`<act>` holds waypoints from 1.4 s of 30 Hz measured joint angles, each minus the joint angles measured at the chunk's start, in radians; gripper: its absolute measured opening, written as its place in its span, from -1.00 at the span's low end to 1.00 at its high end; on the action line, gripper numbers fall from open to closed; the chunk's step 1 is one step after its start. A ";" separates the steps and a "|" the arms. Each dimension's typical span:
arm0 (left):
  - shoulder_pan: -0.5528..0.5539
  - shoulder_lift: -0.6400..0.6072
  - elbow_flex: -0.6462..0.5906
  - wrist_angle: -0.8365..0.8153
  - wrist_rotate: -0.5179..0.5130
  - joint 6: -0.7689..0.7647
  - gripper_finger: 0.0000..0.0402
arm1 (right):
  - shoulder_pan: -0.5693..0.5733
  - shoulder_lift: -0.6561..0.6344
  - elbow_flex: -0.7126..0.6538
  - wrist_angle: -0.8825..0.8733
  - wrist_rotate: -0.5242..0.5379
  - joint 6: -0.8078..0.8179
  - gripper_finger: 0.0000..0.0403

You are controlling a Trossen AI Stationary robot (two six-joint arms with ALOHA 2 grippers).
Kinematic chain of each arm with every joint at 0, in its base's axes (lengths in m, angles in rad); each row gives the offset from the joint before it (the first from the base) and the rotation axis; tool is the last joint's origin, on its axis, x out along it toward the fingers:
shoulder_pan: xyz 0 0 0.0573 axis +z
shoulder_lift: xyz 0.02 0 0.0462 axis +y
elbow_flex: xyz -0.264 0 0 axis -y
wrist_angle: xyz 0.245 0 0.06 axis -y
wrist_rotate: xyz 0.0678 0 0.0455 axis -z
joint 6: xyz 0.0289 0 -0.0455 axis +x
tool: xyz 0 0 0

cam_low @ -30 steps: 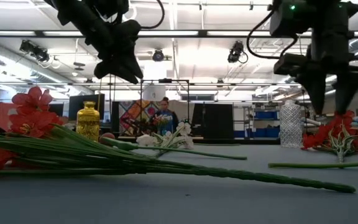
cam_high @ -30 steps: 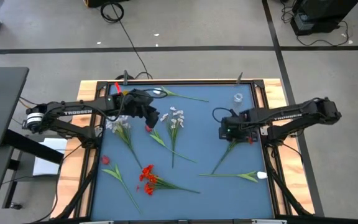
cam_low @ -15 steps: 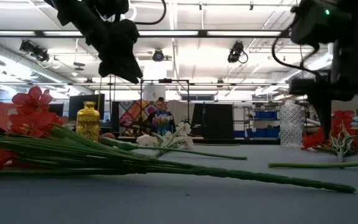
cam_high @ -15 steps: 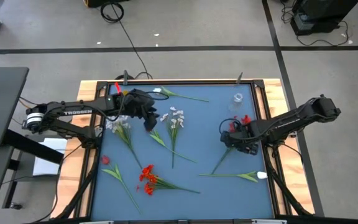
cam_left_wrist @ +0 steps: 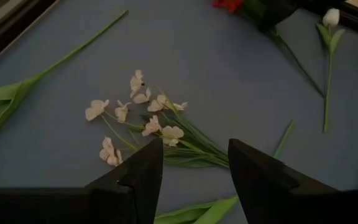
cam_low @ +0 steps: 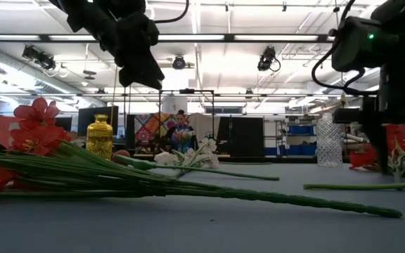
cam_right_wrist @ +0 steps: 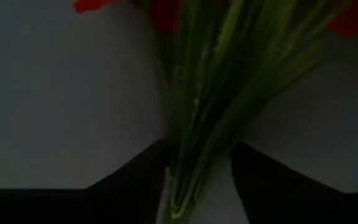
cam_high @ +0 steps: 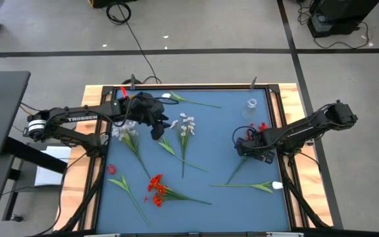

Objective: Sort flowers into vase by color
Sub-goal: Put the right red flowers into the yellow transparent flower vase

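Red flower point(cam_right_wrist: 210, 93), thin green stems bunched, lay on blue mat point(cam_high: 216, 125) just below clear ribbed vase point(cam_high: 251, 105), straddled by right gripper point(cam_high: 244, 146), grip uncertain. Left gripper point(cam_left_wrist: 191, 180) hovered unclenched, holding nothing, over pale-petalled spray point(cam_left_wrist: 138, 115), far across mat from vase

table point(cam_high: 222, 131): matt blue, wood rim | vase point(cam_low: 99, 136): glossy gold | vase point(cam_low: 328, 140): clear cut glass

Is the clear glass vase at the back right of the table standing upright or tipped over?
Upright. In the low view the glass vase stands on its base; from above only its round mouth shows. No flowers are visible in it.
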 joint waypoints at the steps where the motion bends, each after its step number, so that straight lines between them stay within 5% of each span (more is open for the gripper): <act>1: 0.000 0.000 0.000 0.000 -0.004 0.000 -0.07 | 0.000 0.007 0.000 -0.002 -0.003 -0.006 -0.24; 8: 0.000 0.000 0.000 0.008 -0.005 0.000 -0.07 | 0.030 0.006 0.062 -0.064 0.067 -0.040 -0.90; 17: 0.000 -0.001 0.000 0.063 -0.006 -0.012 -0.07 | 0.048 -0.050 0.248 -0.156 0.278 -0.150 -0.85; 27: 0.000 -0.002 0.000 0.202 0.069 -0.048 -0.07 | -0.028 -0.051 0.436 0.014 0.586 -0.821 -0.89; 34: -0.004 -0.001 0.000 0.333 0.137 -0.052 -0.07 | -0.122 -0.051 0.454 0.500 0.560 -1.444 -0.85; 42: -0.025 0.060 0.000 0.650 0.153 -0.019 -0.07 | -0.286 -0.051 0.455 0.904 0.250 -1.854 -0.85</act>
